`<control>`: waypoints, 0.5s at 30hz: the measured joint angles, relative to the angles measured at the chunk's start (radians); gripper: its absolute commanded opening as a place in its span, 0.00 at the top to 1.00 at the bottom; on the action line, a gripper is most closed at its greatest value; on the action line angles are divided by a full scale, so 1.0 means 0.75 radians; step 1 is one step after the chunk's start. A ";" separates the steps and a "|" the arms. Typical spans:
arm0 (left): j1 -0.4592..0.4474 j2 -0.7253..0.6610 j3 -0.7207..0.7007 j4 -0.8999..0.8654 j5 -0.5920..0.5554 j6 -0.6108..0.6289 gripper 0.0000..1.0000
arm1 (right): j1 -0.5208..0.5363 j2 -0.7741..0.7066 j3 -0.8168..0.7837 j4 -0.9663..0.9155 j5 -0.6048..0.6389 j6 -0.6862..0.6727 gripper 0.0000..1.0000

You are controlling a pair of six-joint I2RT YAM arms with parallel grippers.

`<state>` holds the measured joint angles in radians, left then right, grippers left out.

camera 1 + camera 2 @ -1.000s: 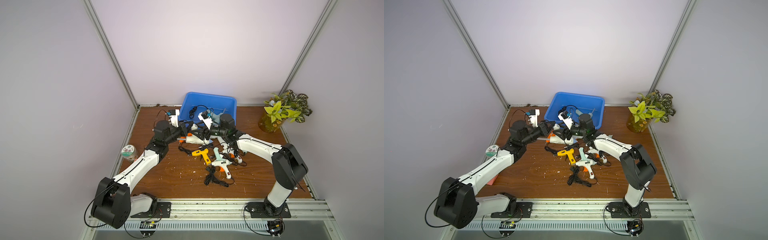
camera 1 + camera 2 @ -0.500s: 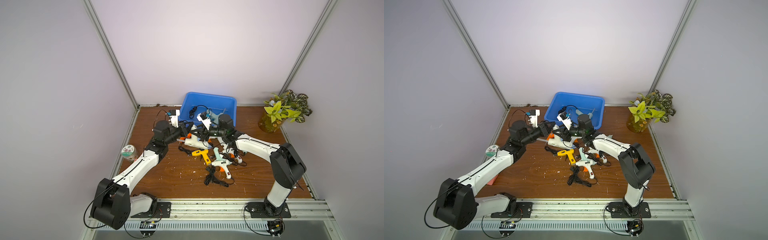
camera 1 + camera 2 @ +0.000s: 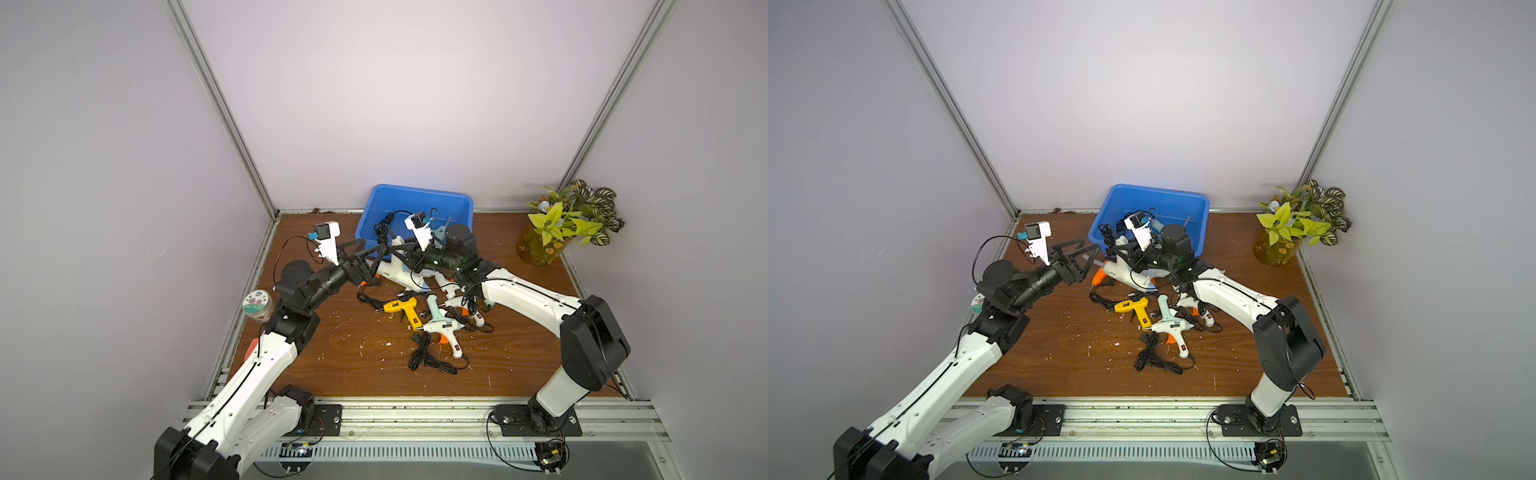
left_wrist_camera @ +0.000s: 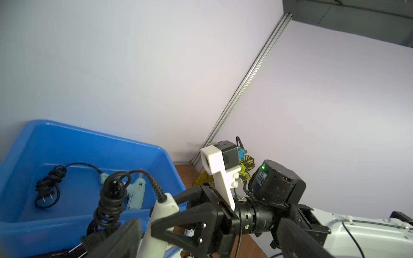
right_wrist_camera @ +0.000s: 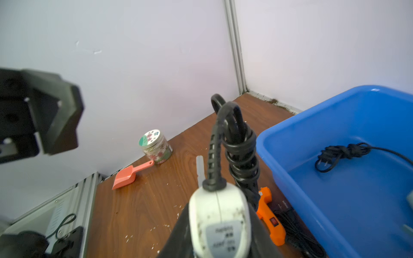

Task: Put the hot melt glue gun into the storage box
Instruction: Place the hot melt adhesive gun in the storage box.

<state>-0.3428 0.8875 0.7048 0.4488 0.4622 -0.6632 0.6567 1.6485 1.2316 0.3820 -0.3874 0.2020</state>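
Observation:
A large white hot melt glue gun [image 3: 399, 272] [image 3: 1125, 272] sits tilted just in front of the blue storage box [image 3: 415, 199] [image 3: 1158, 193]. My right gripper [image 3: 405, 255] [image 4: 165, 212] [image 5: 220, 241] is shut on its handle [image 5: 219, 219]. The gun's coiled black cord [image 5: 239, 145] rises beside the box rim. My left gripper [image 3: 380, 253] [image 3: 1090, 253] [image 4: 207, 223] stands open to the left of the gun, its fingers apart from it. Inside the box lie a pale blue glue gun [image 4: 136, 192] and its cord [image 4: 47, 189].
On the brown table lie a yellow glue gun [image 3: 403, 309], a pale green one [image 3: 440, 328], a small white one [image 3: 457, 299], an orange one [image 5: 268, 212] and a black cord bundle [image 3: 428, 357]. A plant vase [image 3: 540, 245] stands back right; a floral jar [image 3: 257, 303] and pink scoop [image 5: 129, 174] at left.
My right gripper has shut on the white gun's handle. My left gripper, shut on the gun a second ago, has opened wide and let go.

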 measured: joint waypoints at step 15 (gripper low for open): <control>0.000 -0.227 -0.113 -0.183 -0.336 0.152 0.00 | -0.205 0.400 0.789 0.051 0.157 -0.031 1.00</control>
<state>-0.3428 0.7170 0.6201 0.3119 0.2104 -0.5495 0.5030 1.9488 1.8233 0.4202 -0.2695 0.1787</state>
